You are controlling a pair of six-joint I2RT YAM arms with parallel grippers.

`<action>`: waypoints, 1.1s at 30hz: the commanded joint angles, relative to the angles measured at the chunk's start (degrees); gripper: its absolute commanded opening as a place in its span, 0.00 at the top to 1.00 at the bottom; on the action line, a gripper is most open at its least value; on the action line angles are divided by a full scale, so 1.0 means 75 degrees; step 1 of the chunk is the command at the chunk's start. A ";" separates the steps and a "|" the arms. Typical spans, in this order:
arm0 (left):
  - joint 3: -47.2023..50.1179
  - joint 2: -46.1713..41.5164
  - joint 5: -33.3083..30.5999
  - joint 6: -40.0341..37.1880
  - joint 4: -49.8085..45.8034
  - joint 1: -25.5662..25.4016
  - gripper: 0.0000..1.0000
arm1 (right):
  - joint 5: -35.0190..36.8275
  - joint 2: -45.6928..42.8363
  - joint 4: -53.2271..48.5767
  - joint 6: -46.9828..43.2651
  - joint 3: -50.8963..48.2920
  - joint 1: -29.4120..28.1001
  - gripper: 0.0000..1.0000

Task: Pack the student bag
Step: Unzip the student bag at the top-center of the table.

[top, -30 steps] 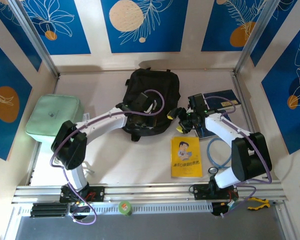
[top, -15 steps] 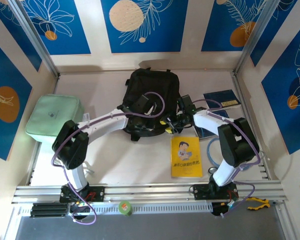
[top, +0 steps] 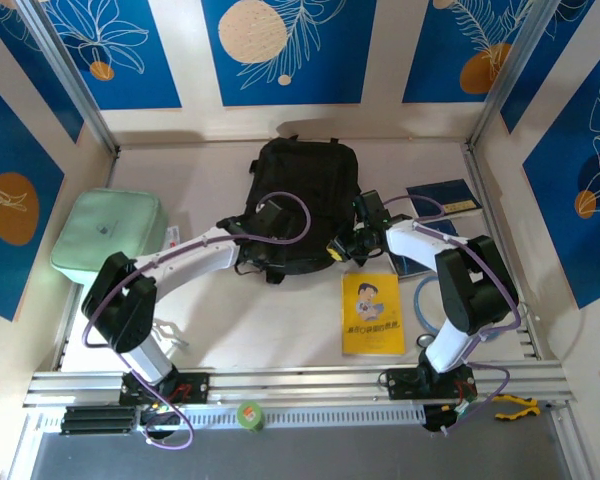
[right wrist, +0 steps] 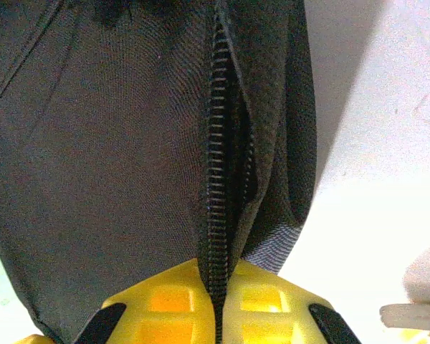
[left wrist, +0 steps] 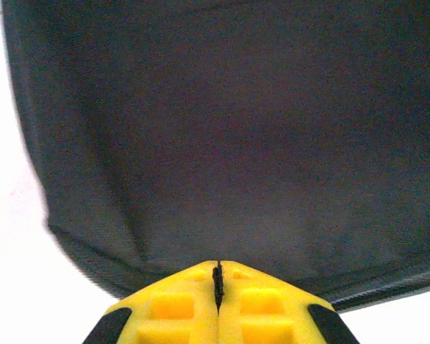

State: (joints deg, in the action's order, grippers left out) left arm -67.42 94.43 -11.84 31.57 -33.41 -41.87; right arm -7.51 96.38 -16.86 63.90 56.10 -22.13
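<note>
Bag: student bag (top: 305,185) lies flat on the tabletop (top: 270,320), upper centre of the overhead frame, with both arms reaching its lower edge.
Left end effector (left wrist: 216,276): fingers pressed together at the bag's lower-left hem. Whether any fabric is nipped between them cannot be told.
Right end effector (right wrist: 216,276): clamped on the bag's lower-right side, with the zipper (right wrist: 215,143) track running straight down into the gap between its fingers.
Zipper: parted a little above the grip, a dark slit showing beside the teeth. No slider is in sight.
Step in hand: by my judgement, opening the bag's mouth, with one arm anchoring while the other draws at the zipper edge.
Doing it well: pull along the line of the teeth, not across them. Keep the left side as a steady counter-hold so the soft bag does not slide. Lift the edge slightly, go slowly, and watch for fabric slipping from the pads.
Waiting items: yellow book (top: 373,313) lower centre-right, dark blue book (top: 442,195) at right and pale green bag (top: 108,235) at left all lie outside the bag.
Risk: a thin pinch may let go, or the whole bag may drag towards the yellow book.
</note>
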 commanded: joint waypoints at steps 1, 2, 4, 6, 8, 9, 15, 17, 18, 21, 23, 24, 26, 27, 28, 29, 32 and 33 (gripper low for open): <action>0.0215 -0.0286 0.0058 -0.0075 -0.0268 0.0086 1.00 | 0.0502 0.0298 -0.0084 -0.0738 0.0547 0.0152 0.93; 0.0268 -0.0301 0.0339 -0.0147 -0.0034 0.0063 1.00 | 0.0376 0.0460 -0.0066 -0.0948 0.0735 0.0187 0.93; 0.0305 -0.0250 0.0822 -0.0199 0.0411 -0.0042 1.00 | 0.0100 0.0763 -0.0136 -0.1334 0.1092 0.0266 0.93; 0.0205 -0.0096 0.1169 -0.0201 0.0780 -0.0216 1.00 | -0.0133 0.0992 -0.0370 -0.1477 0.1390 0.0408 0.93; -0.0112 0.0171 0.1429 -0.0182 0.0941 -0.0404 1.00 | -0.0215 0.0965 -0.0401 -0.1454 0.1410 0.0557 0.93; -0.0339 0.0351 0.1581 -0.0184 0.0983 -0.0510 1.00 | -0.0229 0.0881 -0.0438 -0.1455 0.1387 0.0650 0.92; -0.1525 0.1242 0.2039 -0.0158 0.1330 -0.1006 1.00 | -0.0035 -0.0347 -0.0761 -0.1291 0.0756 0.1325 0.59; -0.1774 0.1442 0.2060 -0.0153 0.1319 -0.1039 1.00 | -0.0030 -0.0819 -0.0938 -0.1209 0.0497 0.1558 0.48; -0.1832 0.1490 0.2019 -0.0141 0.1334 -0.1053 1.00 | -0.0051 -0.1065 -0.1057 -0.1154 0.0374 0.1673 0.44; -0.1817 0.1524 0.2009 -0.0140 0.1452 -0.1055 1.00 | -0.0305 -0.1552 -0.1275 -0.0906 0.0018 0.1770 0.37; -0.1761 0.1518 0.2012 -0.0138 0.1499 -0.1057 1.00 | -0.0594 -0.1702 -0.1282 -0.0661 -0.0200 0.1703 0.35; -0.1734 0.1501 0.2006 -0.0139 0.1501 -0.1056 1.00 | -0.0729 -0.1735 -0.1262 -0.0512 -0.0290 0.1617 0.34; -0.1649 0.1466 0.1989 -0.0112 0.1528 -0.1061 1.00 | -0.0927 -0.1710 -0.1116 -0.0216 -0.0421 0.1429 0.32; -0.1569 0.1440 0.1998 -0.0097 0.1557 -0.1060 1.00 | -0.1023 -0.1664 -0.1005 -0.0074 -0.0451 0.1303 0.32; -0.1498 0.1409 0.2000 -0.0084 0.1580 -0.1058 1.00 | -0.1088 -0.1612 -0.0886 0.0043 -0.0460 0.1173 0.32; -0.1422 0.1372 0.1990 -0.0050 0.1623 -0.1056 1.00 | -0.1091 -0.1518 -0.0793 0.0136 -0.0421 0.1021 0.31; -0.1238 0.1259 0.1948 -0.0014 0.1654 -0.1052 1.00 | -0.0819 -0.1150 -0.0889 0.0404 -0.0173 0.0628 0.32; -0.1191 0.1210 0.1933 0.0009 0.1654 -0.1059 1.00 | -0.0695 -0.1033 -0.0878 0.0512 -0.0147 0.0546 0.32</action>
State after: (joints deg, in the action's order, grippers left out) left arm -77.67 105.56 2.00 31.16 -21.78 -49.65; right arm -12.64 86.46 -23.22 63.92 53.45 -16.32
